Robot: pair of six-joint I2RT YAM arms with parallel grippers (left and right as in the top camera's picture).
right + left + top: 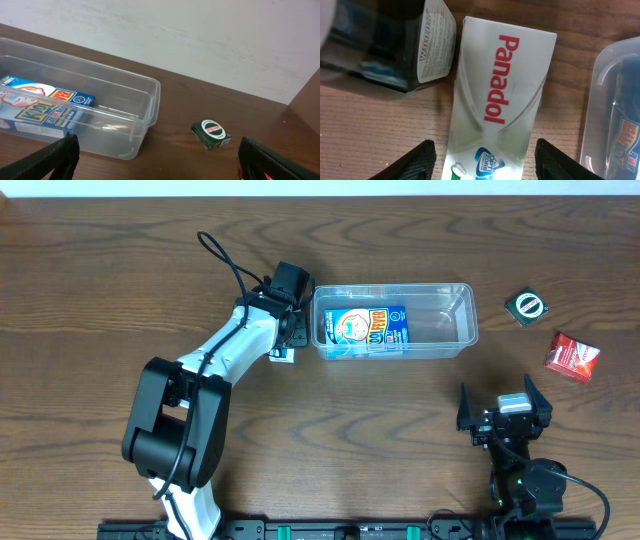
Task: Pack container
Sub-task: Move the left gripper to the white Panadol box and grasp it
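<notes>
The clear plastic container (440,320) stands at the back centre of the table with a blue packet (365,328) lying inside. Just left of it my left gripper (283,340) points down over a white Panadol box (500,100) that lies flat on the wood. Its fingers (417,162) stand open on either side of the box, and bare wood shows on both sides. The container's corner (615,110) shows at the right of the left wrist view. My right gripper (497,395) stands open and empty near the front right, facing the container (125,115) and the blue packet (40,107).
A dark Woods box (395,55) lies beside the Panadol box, at its upper left in the wrist view. A small green box (527,305) and a red packet (572,356) lie right of the container. The green box (212,133) sits ahead of the right gripper (159,141).
</notes>
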